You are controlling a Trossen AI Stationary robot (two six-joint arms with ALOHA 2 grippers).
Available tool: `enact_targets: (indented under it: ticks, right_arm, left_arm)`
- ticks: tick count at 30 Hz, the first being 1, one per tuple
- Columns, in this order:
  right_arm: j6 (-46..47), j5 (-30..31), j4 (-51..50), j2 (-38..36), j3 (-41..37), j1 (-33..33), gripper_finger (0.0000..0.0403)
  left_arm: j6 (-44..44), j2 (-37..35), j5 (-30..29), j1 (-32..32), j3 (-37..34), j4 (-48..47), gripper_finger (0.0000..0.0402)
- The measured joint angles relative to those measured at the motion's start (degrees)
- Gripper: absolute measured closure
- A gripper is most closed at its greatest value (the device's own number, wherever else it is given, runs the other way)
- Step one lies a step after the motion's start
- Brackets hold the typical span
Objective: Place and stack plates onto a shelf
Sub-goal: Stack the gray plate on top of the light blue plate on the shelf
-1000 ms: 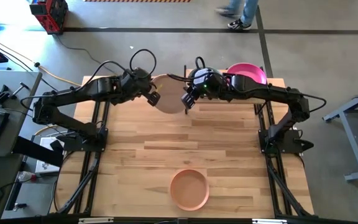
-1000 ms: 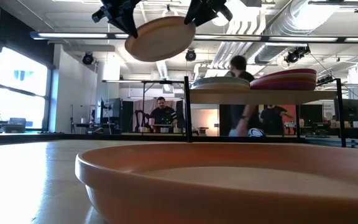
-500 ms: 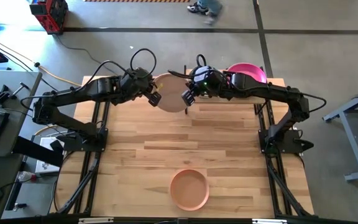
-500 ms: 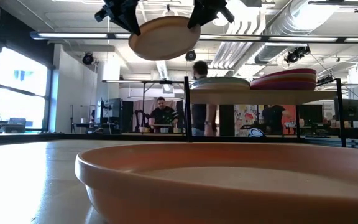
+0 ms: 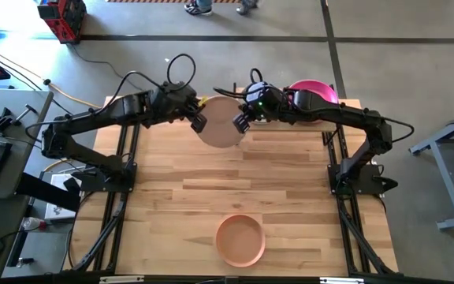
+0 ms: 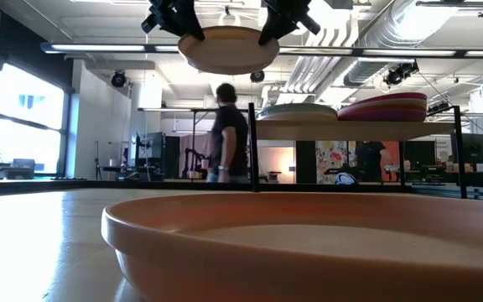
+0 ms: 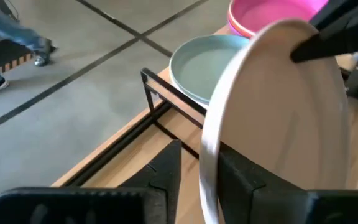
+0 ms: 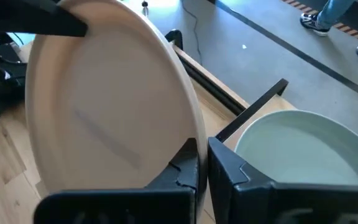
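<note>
- Over the wooden surface [image 5: 211, 197] I see the beige plate [image 5: 221, 123] raised.
- Right fingers [image 8: 197, 163] clamp its rim.
- Left fingers [image 7: 166, 177] straddle the opposite rim, slightly apart.

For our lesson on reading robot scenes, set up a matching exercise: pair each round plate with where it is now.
Column 1:
1. beige round plate
2. salmon round plate
3. pale teal round plate
4. magenta round plate

Column 2:
A. alone on the big table's near part
B. top of a stack on the shelf
C. on the shelf beside the stack
D. in the air between both grippers

Pairs: 1-D, 2-A, 3-C, 4-B
</note>
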Motion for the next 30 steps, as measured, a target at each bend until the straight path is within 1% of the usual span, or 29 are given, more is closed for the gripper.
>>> enact_targets:
  ticks: [7, 12, 16, 18, 23, 27, 30]
  right_arm:
    - [-1.92, 0.30, -0.79, -1.30, 0.02, -2.55, 0.0403]
    - [-4.39, 0.40, -2.58, -3.52, 0.02, -5.80, 0.0403]
    - [-7.61, 0.02, -4.09, -5.49, 0.02, -10.69, 0.0403]
    - [-8.92, -2.92, -4.41, -6.07, 0.02, -14.27, 0.0403]
    - [-9.48, -15.86, -6.00, -6.25, 0.02, -25.50, 0.0403]
    - [-9.52, -27.01, -8.00, -4.49, 0.02, -33.57, 0.0403]
    - [-10.76, -32.49, -9.95, -2.27, 0.02, -37.43, 0.0403]
  left_arm:
    - [0.83, -0.91, 0.22, 2.40, -0.02, 5.14, 0.0289]
    - [2.51, -1.90, -0.25, 4.21, 0.00, 10.31, 0.0284]
    - [2.57, -2.20, -0.29, 4.75, 0.00, 11.65, 0.0284]
    - [2.58, -2.23, -0.21, 4.70, 0.00, 11.66, 0.0284]
    - [2.60, -2.23, -0.12, 4.70, 0.00, 11.52, 0.0284]
    - [2.60, -2.23, -0.12, 4.70, 0.00, 11.44, 0.0284]
    - [2.93, -2.23, -0.12, 4.68, 0.00, 11.32, 0.0284]
